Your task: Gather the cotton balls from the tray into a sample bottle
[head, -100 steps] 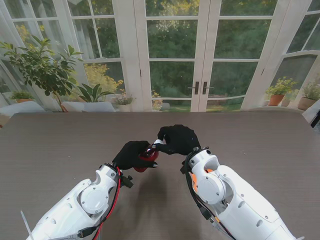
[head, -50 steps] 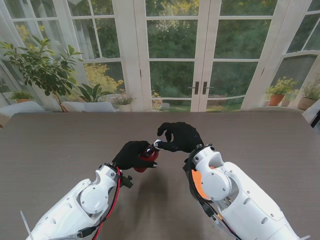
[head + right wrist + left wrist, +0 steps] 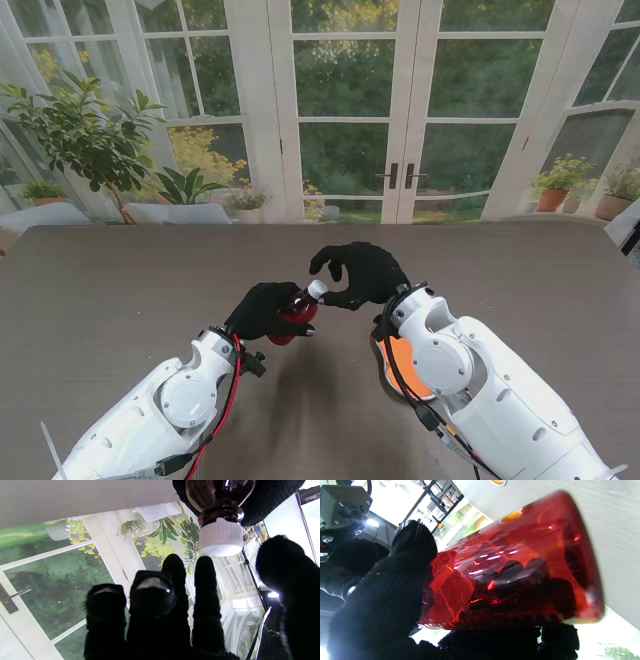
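- The left hand (image 3: 264, 308) grips the red bottle (image 3: 296, 306) around its body, above the middle of the table (image 3: 120, 290).
- In the left wrist view, the black-gloved fingers (image 3: 402, 575) wrap the translucent red bottle (image 3: 515, 565); further fingers show dark through its wall.
- The bottle is tilted, with its neck pointing away from me and toward the right hand (image 3: 362, 273).
- A white cap (image 3: 316, 290) sits on the bottle neck.
- The right hand holds nothing. Its fingers are spread apart and curved around the cap without touching it.
- In the right wrist view, the white cap (image 3: 221, 538) lies in the gap between the thumb and the other fingers (image 3: 206, 585).
- Contents of the bottle cannot be made out.
- An orange tray shows partly under the right arm; no cotton balls appear in any view.
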`<state>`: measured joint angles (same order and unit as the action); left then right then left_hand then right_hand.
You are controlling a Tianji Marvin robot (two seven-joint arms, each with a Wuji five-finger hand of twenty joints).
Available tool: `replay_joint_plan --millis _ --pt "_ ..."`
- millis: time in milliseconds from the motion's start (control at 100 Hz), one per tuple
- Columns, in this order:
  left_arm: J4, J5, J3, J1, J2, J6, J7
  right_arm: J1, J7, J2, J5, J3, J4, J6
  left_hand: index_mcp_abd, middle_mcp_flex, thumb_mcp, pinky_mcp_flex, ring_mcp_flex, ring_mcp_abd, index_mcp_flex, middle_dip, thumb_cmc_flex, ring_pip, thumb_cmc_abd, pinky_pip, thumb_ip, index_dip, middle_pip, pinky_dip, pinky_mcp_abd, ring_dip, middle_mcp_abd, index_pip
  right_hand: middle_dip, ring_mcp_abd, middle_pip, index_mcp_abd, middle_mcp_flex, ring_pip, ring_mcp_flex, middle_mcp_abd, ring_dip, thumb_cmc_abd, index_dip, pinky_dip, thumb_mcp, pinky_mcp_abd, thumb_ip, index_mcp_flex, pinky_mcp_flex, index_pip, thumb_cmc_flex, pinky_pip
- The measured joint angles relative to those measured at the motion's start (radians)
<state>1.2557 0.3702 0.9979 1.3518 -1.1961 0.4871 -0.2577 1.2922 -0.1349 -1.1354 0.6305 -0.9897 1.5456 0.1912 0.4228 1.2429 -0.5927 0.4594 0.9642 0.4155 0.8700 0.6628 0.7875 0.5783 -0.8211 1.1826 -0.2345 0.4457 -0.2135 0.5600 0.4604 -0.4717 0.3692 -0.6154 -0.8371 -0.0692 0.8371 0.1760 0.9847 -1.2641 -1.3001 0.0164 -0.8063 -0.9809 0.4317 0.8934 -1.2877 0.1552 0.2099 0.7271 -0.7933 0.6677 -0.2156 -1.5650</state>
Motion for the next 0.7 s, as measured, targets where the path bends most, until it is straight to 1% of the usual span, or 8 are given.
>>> replay_joint_plan --millis 110,270,320,380,480,580,600,700 --pt "0.0 0.002 0.0 0.0 0.0 0.001 0.0 -0.009 -0.008 0.0 0.008 0.009 -0.01 0.007 0.0 0.0 0.0 0.0 0.0 0.0 0.0 0.0 0.0 0.0 0.0 0.0 0.0 0.0 0.0 0.0 0.0 0.0 0.0 0.0 0.0 -0.006 0.0 0.006 0.001 -0.003 0.0 0.001 0.0 -0.04 -0.009 0.0 -0.012 0.0 0.0 0.002 -0.002 0.0 -0.018 0.0" --pt "0.0 0.003 -0.001 -0.001 0.001 0.005 0.0 -0.015 -0.005 0.0 0.008 0.014 -0.015 0.015 0.0 0.0 0.0 0.0 0.0 0.0 0.0 0.0 0.0 0.0 0.0 0.0 0.0 0.0 0.0 0.0 0.0 0.0 0.0 0.0 0.0 -0.007 0.001 0.024 0.003 -0.018 0.0 0.002 0.0 -0.066 -0.011 0.0 -0.024 0.0 0.0 0.053 -0.013 0.0 -0.032 0.001" --pt "0.0 0.003 -0.002 -0.002 0.001 0.006 0.0 -0.017 -0.006 0.0 0.009 0.015 -0.016 0.017 0.0 0.0 0.0 0.0 0.0 0.0 0.0 0.0 0.0 0.0 0.0 0.0 0.0 0.0 0.0 0.0 0.0 0.0 0.0 0.0 0.0 -0.008 0.002 0.027 0.003 -0.027 0.0 0.003 0.0 -0.077 -0.011 0.0 -0.034 0.0 0.0 0.083 -0.018 0.001 -0.041 0.001" --pt "-0.001 0.003 -0.003 -0.003 0.001 0.008 0.0 -0.018 -0.006 0.0 0.011 0.016 -0.018 0.019 0.0 0.0 0.0 0.0 0.0 0.0 0.0 0.0 0.0 0.0 0.0 0.0 0.0 0.0 0.0 0.0 0.0 0.0 0.0 0.0 0.0 -0.008 0.004 0.028 0.017 -0.031 0.0 0.004 0.0 -0.078 -0.011 0.0 -0.041 0.0 0.0 0.098 -0.023 0.001 -0.043 0.001" --pt "-0.001 0.003 -0.004 -0.003 0.001 0.008 0.0 -0.02 -0.008 0.0 0.013 0.017 -0.021 0.02 0.0 0.0 0.0 0.0 0.0 0.0 0.0 0.0 0.0 0.0 0.0 0.0 0.0 0.0 0.0 0.0 0.0 0.0 0.0 0.0 0.0 -0.009 0.005 0.028 0.039 -0.049 0.0 0.005 -0.009 -0.08 -0.011 0.0 -0.045 0.0 0.0 0.11 -0.033 0.004 -0.075 0.001" --pt "-0.001 0.004 -0.004 -0.003 0.001 0.008 0.001 -0.023 -0.018 -0.001 0.016 0.022 -0.026 0.02 0.0 0.0 0.0 0.0 0.0 0.0 0.0 0.0 0.0 0.0 0.0 0.0 0.0 0.0 0.0 0.0 0.0 0.0 0.0 0.0 0.0 -0.011 0.005 0.028 0.052 -0.062 0.0 0.007 -0.014 -0.09 -0.011 0.0 -0.052 0.0 0.0 0.123 -0.038 0.016 -0.078 0.001" --pt "-0.001 0.004 -0.004 -0.003 0.001 0.008 0.001 -0.024 -0.02 -0.001 0.017 0.023 -0.028 0.02 0.0 0.0 0.0 0.0 0.0 0.0 0.0 0.0 0.0 0.0 0.0 0.0 0.0 0.0 0.0 0.0 0.0 0.0 0.0 0.0 0.0 -0.017 0.005 0.028 0.052 -0.065 0.0 0.008 -0.014 -0.09 -0.011 0.0 -0.053 0.0 0.0 0.143 -0.039 0.018 -0.078 0.001" --pt "-0.001 0.005 -0.004 -0.003 0.001 0.008 0.002 -0.027 -0.032 -0.003 0.018 0.027 -0.035 0.021 0.0 0.0 0.0 0.0 0.0 0.0 0.0 0.0 0.0 0.0 0.0 0.0 0.0 0.0 0.0 0.0 0.0 0.0 0.0 0.0 0.0 -0.018 0.005 0.027 0.065 -0.078 0.0 0.009 -0.023 -0.09 -0.011 0.0 -0.053 0.0 0.0 0.17 -0.049 0.027 -0.091 0.001"
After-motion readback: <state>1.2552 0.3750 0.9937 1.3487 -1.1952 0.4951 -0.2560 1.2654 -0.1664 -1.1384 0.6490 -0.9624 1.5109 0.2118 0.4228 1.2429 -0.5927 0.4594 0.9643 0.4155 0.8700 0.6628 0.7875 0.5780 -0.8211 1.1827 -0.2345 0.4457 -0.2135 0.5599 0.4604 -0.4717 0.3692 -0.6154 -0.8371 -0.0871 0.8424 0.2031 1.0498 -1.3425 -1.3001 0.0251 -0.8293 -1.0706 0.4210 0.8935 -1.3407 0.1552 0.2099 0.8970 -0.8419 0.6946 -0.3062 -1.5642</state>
